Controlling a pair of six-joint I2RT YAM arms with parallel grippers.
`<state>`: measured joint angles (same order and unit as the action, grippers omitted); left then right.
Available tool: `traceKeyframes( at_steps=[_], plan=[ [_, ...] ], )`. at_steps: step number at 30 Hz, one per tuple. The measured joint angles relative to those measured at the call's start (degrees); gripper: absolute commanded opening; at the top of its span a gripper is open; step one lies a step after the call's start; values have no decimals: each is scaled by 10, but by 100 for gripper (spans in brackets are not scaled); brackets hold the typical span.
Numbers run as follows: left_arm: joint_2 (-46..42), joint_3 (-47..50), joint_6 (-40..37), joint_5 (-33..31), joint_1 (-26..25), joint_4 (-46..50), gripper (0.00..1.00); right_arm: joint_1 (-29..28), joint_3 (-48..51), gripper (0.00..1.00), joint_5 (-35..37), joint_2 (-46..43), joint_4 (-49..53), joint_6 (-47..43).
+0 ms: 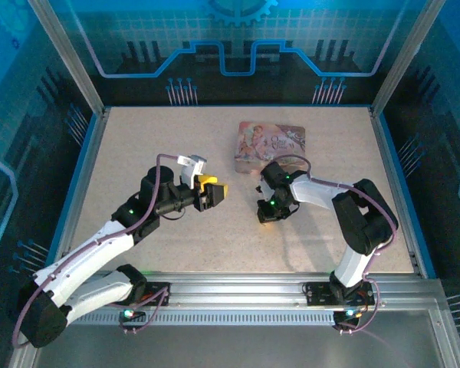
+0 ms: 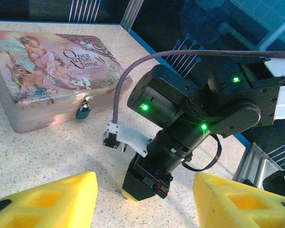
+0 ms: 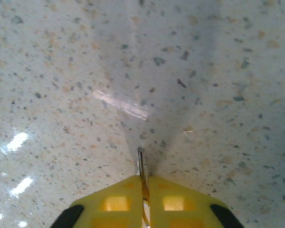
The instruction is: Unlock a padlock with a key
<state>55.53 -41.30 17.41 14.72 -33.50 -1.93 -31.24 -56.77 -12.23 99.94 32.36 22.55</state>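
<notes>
**Key in the pinch, padlock waiting on the tin**

The right arm's (image 1: 322,192) jaws are pressed together on the thin grey metal key (image 3: 141,161). Its blade sticks out from between the yellow fingers (image 3: 116,202) and points down at the surface; I cannot tell whether the tip touches. Gripping it by the head leaves the blade free to go into a keyhole, which I judge to be the reason for this hold.

The small dark bluish padlock (image 2: 83,112) hangs from the clasp on the front wall of the pink picture-printed rectangular tin (image 2: 42,71), near the right wrist but apart from it. The key has not yet been brought to it.

The left arm's (image 1: 100,245) jaws stand wide with nothing between them, facing the tin and the right arm, probably ready to steady the lock.

The surface (image 1: 176,130) is pale speckled stone-look. Blue circuit-patterned panels (image 1: 215,46) in a metal frame wall it in, and a ribbed aluminium rail (image 1: 245,287) runs along the near edge.
</notes>
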Motion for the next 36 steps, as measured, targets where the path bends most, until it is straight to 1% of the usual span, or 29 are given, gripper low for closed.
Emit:
traceKeyframes(
  at_steps=[2,6,9,12,15,19,23,26,29,36],
  plan=[
    [0,0,0,0,0,0,57,0,0,0,0,-1,-2,0],
    [0,0,2,0,0,0,57,-5,2,0,3,-13,-5,-5],
    [0,0,8,0,0,-1,57,-6,11,0,2,-47,-11,-16],
    [2,0,22,2,0,-5,57,-6,21,0,-7,-99,-32,-31],
    [16,0,36,18,0,-13,56,-7,33,0,-32,-160,-71,-46],
    [52,-8,51,56,0,-16,55,-13,44,0,-61,-237,-130,-59],
    [75,-10,69,88,0,-39,61,-18,63,0,-87,-298,-200,-63],
    [83,-12,88,104,0,-65,62,-18,93,0,-104,-337,-253,-61],
    [93,-17,101,113,0,-86,62,-19,108,0,-120,-353,-285,-59],
    [99,-18,113,124,0,-111,60,-30,111,0,-143,-355,-325,-56]
  ],
)
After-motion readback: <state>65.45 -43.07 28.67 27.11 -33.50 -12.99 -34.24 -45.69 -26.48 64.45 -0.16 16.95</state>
